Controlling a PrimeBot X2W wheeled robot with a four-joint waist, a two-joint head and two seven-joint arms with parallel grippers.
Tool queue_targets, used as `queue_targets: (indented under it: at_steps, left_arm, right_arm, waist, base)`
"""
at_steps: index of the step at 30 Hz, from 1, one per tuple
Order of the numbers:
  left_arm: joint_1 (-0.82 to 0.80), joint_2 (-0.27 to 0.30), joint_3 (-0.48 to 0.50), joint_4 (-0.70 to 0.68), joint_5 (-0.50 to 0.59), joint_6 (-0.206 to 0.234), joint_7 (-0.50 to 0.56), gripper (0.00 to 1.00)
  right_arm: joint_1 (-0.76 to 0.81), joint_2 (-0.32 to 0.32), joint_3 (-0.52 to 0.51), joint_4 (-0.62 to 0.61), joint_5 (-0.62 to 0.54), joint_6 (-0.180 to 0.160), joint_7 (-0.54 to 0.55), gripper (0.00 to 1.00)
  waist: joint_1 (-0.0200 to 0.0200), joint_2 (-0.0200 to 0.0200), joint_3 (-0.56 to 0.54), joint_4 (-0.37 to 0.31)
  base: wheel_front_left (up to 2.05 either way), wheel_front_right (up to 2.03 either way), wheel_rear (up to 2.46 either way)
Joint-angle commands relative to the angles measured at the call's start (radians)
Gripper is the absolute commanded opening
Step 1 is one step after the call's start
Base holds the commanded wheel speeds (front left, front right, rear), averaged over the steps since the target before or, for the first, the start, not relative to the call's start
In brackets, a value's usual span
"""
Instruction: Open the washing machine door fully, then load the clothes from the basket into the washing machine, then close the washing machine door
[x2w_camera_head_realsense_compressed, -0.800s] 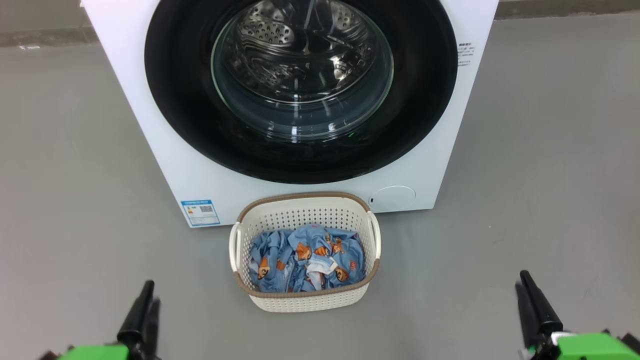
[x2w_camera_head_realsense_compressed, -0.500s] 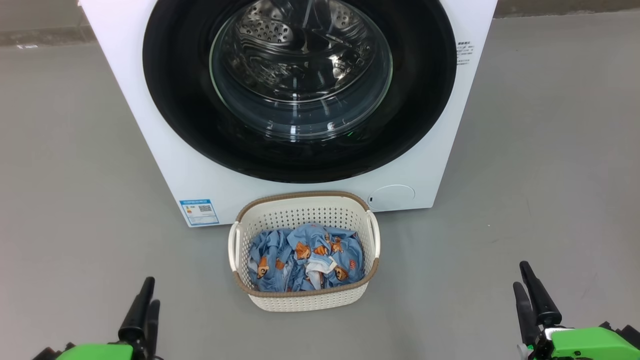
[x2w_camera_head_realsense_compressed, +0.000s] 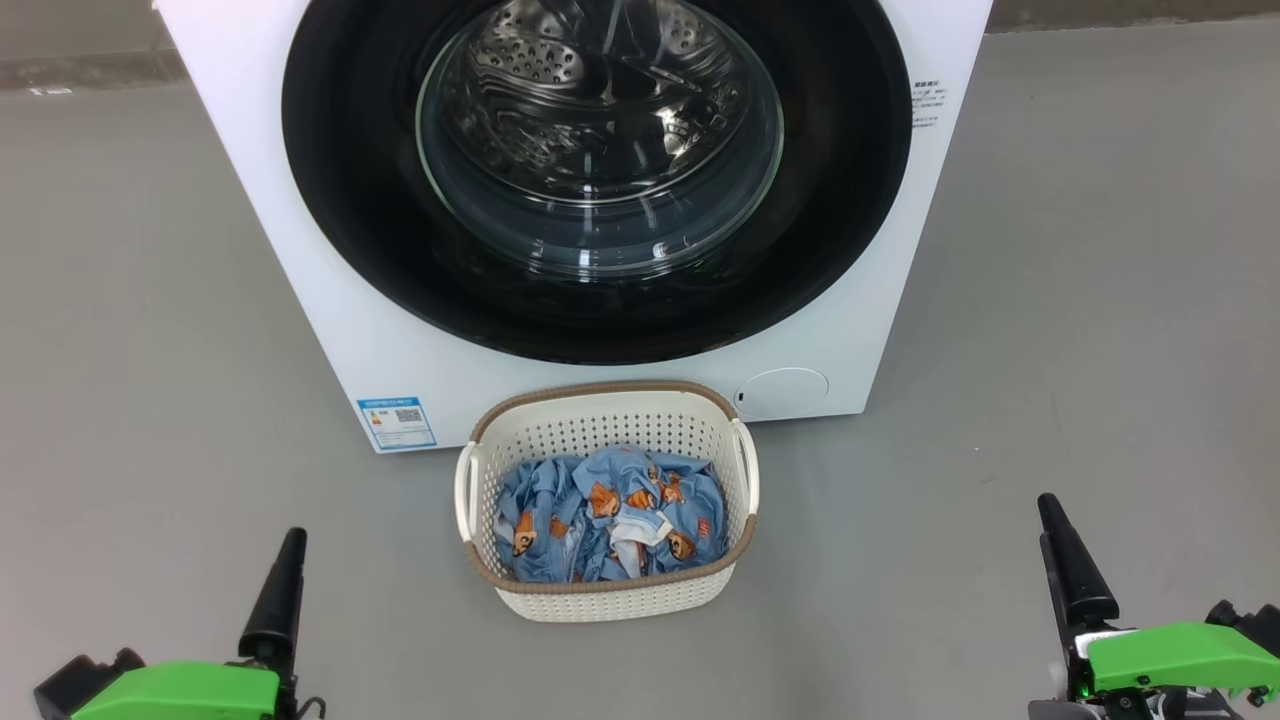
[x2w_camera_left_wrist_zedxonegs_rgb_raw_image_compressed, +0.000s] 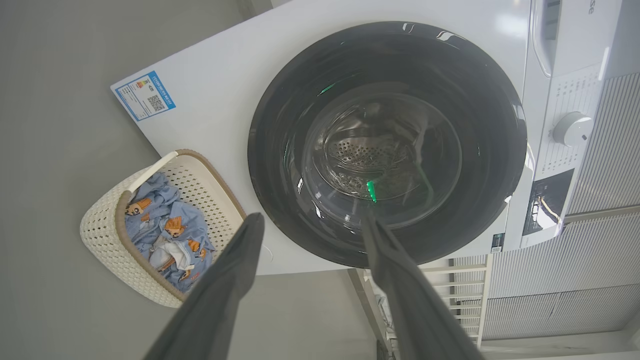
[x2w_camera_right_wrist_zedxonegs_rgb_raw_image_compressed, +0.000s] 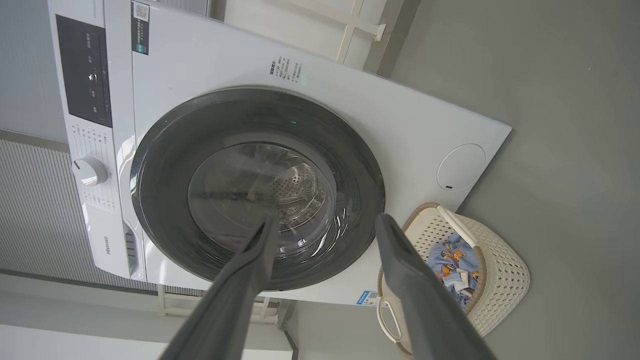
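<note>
The white washing machine (x2w_camera_head_realsense_compressed: 330, 340) stands straight ahead. Its door (x2w_camera_head_realsense_compressed: 350, 200), a black rim around a bulging glass window, lies shut against the front. On the floor just before it sits the cream basket (x2w_camera_head_realsense_compressed: 600, 388), holding the light blue bear-print clothes (x2w_camera_head_realsense_compressed: 600, 510). My left gripper (x2w_camera_head_realsense_compressed: 290, 545) is at the lower left and my right gripper (x2w_camera_head_realsense_compressed: 1050, 510) at the lower right, both well short of the basket. In the wrist views the left gripper (x2w_camera_left_wrist_zedxonegs_rgb_raw_image_compressed: 311, 220) and the right gripper (x2w_camera_right_wrist_zedxonegs_rgb_raw_image_compressed: 327, 219) stand open and empty, pointing at the door (x2w_camera_left_wrist_zedxonegs_rgb_raw_image_compressed: 280, 150).
Grey floor (x2w_camera_head_realsense_compressed: 1100, 300) spreads on both sides of the machine and the basket. A blue label (x2w_camera_head_realsense_compressed: 397, 423) and a round white cover (x2w_camera_head_realsense_compressed: 783, 392) sit low on the machine's front. The control knob (x2w_camera_left_wrist_zedxonegs_rgb_raw_image_compressed: 572, 129) is at the machine's top, and a ribbed wall panel (x2w_camera_left_wrist_zedxonegs_rgb_raw_image_compressed: 600, 250) stands behind it.
The right gripper's fingers have risen a little in the head view and more of its green body shows. The left gripper has turned slightly. Door, basket and clothes have not moved.
</note>
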Motion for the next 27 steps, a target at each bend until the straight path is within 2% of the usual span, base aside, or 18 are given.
queue_targets:
  at_steps: [1,13,27]
  left_arm:
    - [-0.046,0.025,0.004,-0.034,0.039,-0.001,-0.012,1.00]
    - [-0.052,0.056,-0.015,-0.045,0.235,-0.001,-0.047,1.00]
    - [-0.048,0.088,-0.035,-0.058,0.412,-0.002,-0.085,1.00]
  right_arm:
    - [-0.051,-0.017,0.014,-0.032,-0.042,0.000,-0.013,1.00]
    - [-0.066,-0.037,0.037,-0.048,-0.244,0.001,-0.049,1.00]
    - [-0.076,-0.062,0.070,-0.046,-0.432,0.001,-0.087,1.00]
  waist:
    - [-0.0001,0.0000,0.000,0.000]
    - [-0.0001,0.0000,0.001,-0.002]
    - [-0.0001,0.0000,0.001,-0.008]
  base:
    - [0.00,0.00,0.00]
    - [0.00,0.00,0.00]
    - [0.00,0.00,0.00]
